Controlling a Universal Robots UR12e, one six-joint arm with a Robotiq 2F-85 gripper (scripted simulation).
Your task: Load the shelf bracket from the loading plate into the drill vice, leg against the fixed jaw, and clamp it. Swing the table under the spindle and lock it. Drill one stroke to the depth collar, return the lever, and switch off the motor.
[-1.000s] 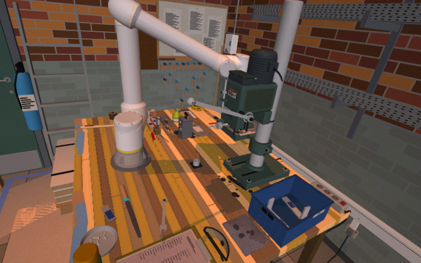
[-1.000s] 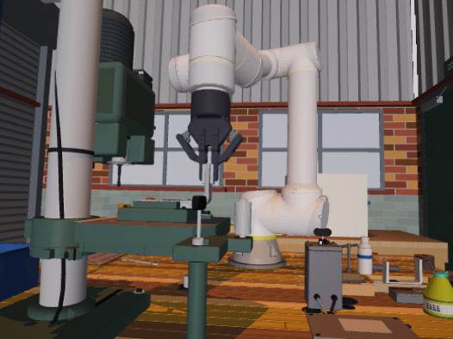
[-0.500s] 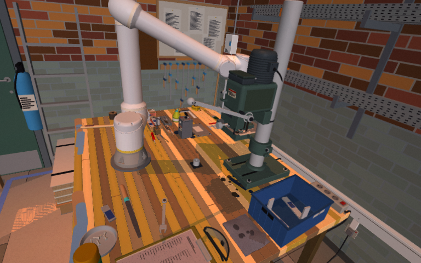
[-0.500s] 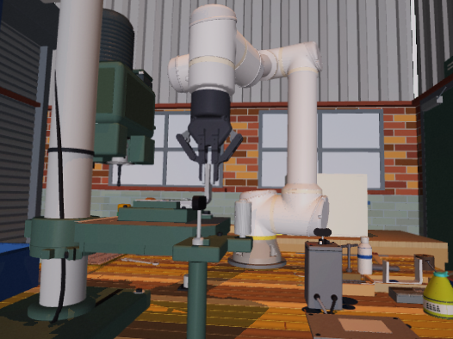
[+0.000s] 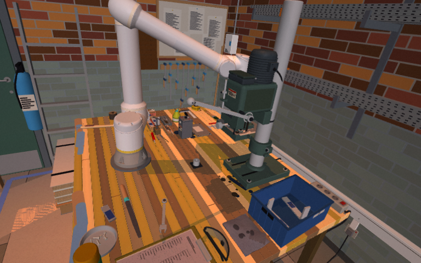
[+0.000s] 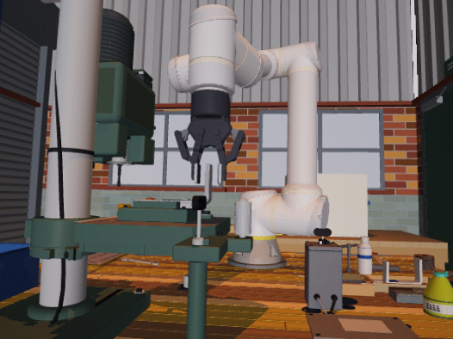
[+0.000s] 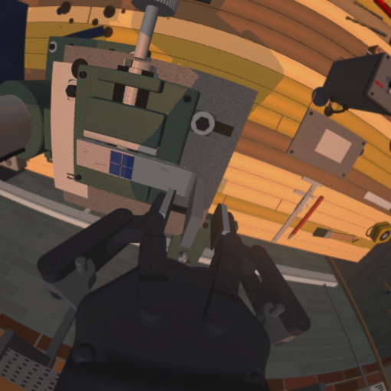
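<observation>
My gripper (image 6: 209, 173) (image 7: 193, 216) hangs open over the drill vice (image 7: 130, 122) (image 6: 161, 208), around the upright leg of the grey shelf bracket (image 7: 138, 168) (image 6: 208, 183), and holds nothing. The bracket's flat leg, with its blue marked patch, lies in the vice in front of the green jaw. Its other leg stands up at the right end, between my fingers. The vice sits on the green drill table (image 6: 129, 234), out to the side of the spindle (image 6: 118, 167). The vice screw (image 7: 140, 46) points away toward the bench. In the side camera the drill head (image 5: 248, 93) hides my gripper.
Behind stands the drill press column (image 6: 64, 150), with the feed lever (image 5: 214, 108) reaching out over the bench. The grey switch box (image 6: 324, 275) (image 7: 360, 82) and the loading plate (image 7: 326, 147) sit on the bench to the right. A blue bin (image 5: 288, 207) stands near the bench corner.
</observation>
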